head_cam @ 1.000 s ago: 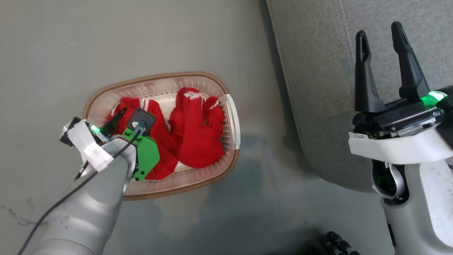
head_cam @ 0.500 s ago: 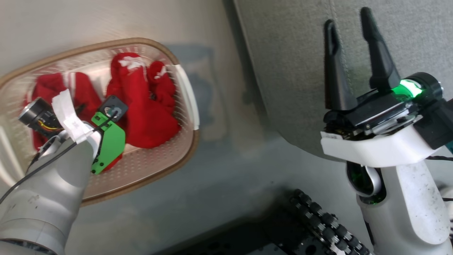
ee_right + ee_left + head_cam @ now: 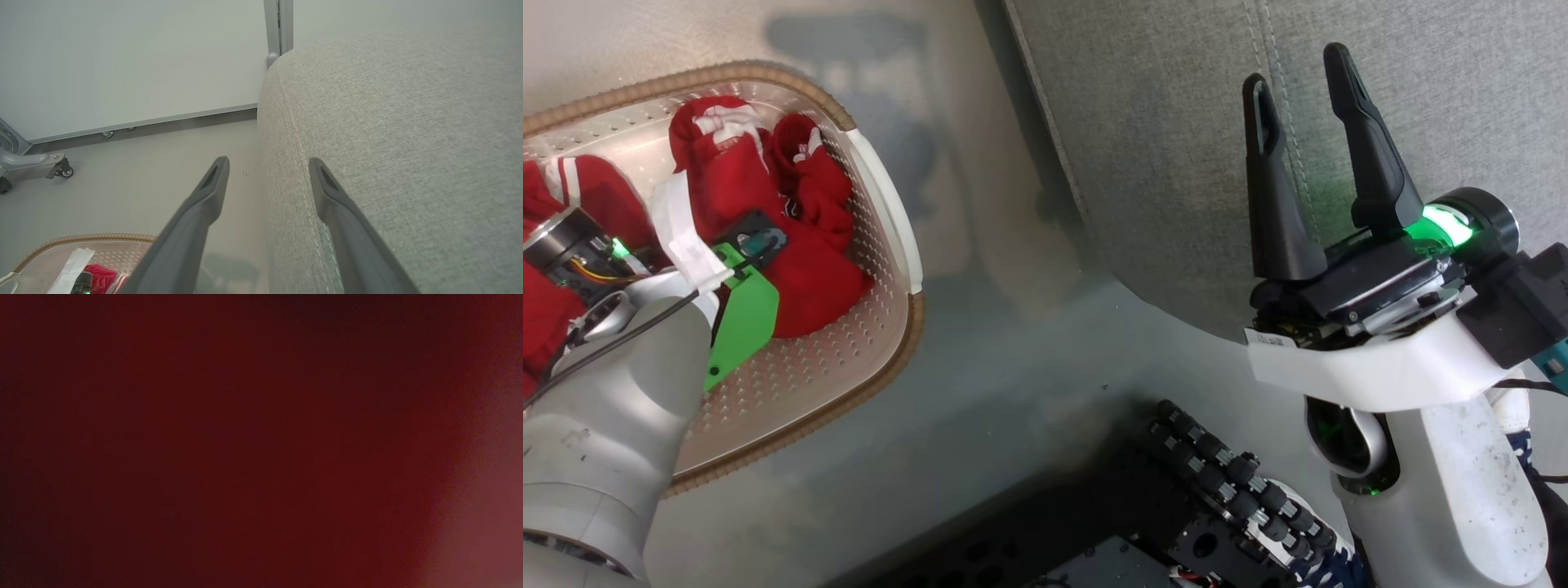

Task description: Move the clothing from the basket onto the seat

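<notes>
Head view has swung toward the seat (image 3: 1176, 122). My left gripper (image 3: 617, 261) stays buried in the clothing (image 3: 800, 269) inside the basket (image 3: 882, 204), jaws spread wide. My right gripper (image 3: 1297, 69) is spread too, with the seat beneath it.

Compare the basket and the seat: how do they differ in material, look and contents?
The basket is cream perforated plastic with a brown woven-look rim; the seat is grey woven fabric with stitched seams. The basket holds red clothing; the seat's visible part carries none. Both have rounded corners.
</notes>
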Robot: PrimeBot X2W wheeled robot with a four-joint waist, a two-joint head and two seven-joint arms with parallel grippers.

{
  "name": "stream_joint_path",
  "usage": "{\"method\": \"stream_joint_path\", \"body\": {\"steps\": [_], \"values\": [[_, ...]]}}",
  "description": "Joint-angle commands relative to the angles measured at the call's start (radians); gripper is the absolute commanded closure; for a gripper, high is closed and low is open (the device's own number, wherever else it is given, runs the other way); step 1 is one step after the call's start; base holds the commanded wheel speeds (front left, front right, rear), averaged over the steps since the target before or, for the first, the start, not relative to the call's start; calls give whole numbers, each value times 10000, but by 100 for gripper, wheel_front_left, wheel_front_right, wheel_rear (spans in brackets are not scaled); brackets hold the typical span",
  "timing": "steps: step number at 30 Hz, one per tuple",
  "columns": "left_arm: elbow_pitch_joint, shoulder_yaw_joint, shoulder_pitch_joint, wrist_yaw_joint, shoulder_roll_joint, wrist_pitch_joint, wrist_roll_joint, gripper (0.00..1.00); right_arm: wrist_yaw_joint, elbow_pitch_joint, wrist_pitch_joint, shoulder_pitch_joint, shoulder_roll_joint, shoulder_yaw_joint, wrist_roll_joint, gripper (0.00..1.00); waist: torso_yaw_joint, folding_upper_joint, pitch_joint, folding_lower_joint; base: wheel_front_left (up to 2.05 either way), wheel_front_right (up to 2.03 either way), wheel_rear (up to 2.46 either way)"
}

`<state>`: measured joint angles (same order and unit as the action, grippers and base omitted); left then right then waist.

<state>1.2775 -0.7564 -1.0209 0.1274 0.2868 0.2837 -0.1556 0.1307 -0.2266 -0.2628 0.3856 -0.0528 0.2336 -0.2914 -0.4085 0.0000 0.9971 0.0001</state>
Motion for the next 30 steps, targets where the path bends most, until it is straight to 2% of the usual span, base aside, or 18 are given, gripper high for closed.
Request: {"method": "stream_joint_path", "body": {"steps": [1,13,14,15,25,30], "values": [[71,-99,-205,29,144,253,-77,0,1,-74,-31,-117,14,9,32,0,-9,0,60,-1,0,0,0],[110,-352,-425,31,46,1369,683,0,1,-227,-31,-413,23,-56,-22,0,77,0,236,-1,0,0,0],[112,-335,-430,31,18,1380,739,82,1,-216,-31,-447,23,-84,-93,0,92,0,246,-1,0,0,0],[114,-376,-436,31,-6,1391,765,100,1,-236,-31,-443,24,-112,-152,0,108,0,254,-1,0,0,0],[110,-502,-452,30,70,1350,1278,100,1,-392,-31,-87,22,-190,-138,0,80,0,99,-1,0,0,0],[112,-337,-353,-161,156,1195,1502,100,1,-354,-31,163,22,-87,-64,0,-49,0,-173,-1,0,0,0]]}}
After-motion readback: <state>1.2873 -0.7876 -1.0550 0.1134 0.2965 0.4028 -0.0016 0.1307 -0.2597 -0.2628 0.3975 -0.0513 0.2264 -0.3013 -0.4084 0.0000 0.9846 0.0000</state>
